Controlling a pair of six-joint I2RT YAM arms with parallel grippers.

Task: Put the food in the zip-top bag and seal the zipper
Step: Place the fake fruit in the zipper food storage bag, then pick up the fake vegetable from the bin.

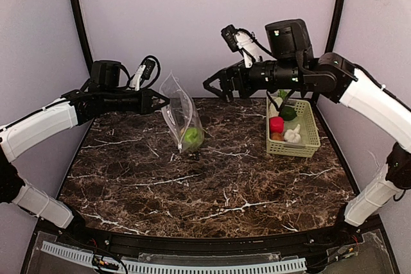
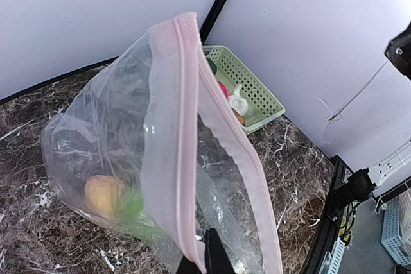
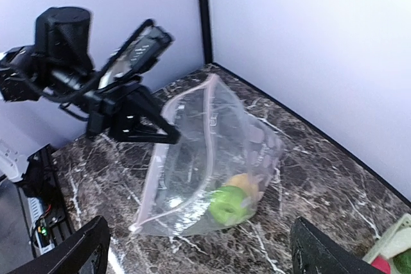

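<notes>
Top external view: holding the zip-top bag [image 1: 180, 115] by its zipper [image 2: 183, 94] edge with the left claw [image 1: 162, 101], squeezed shut on it. Standing on end on the desk [image 1: 192, 190], zipper edge slanting up on the left arm's side, a green apple [image 1: 191, 137] and an orange [image 2: 101, 196] at the bottom. Hanging wide open and empty with the right claw [image 1: 215, 86], up between bag and basket [image 1: 313, 134]. More food [image 1: 292, 135] down to the right in that basket, nearest the right claw. Next, maybe: reach down and right, then carry left to the bag.
</notes>
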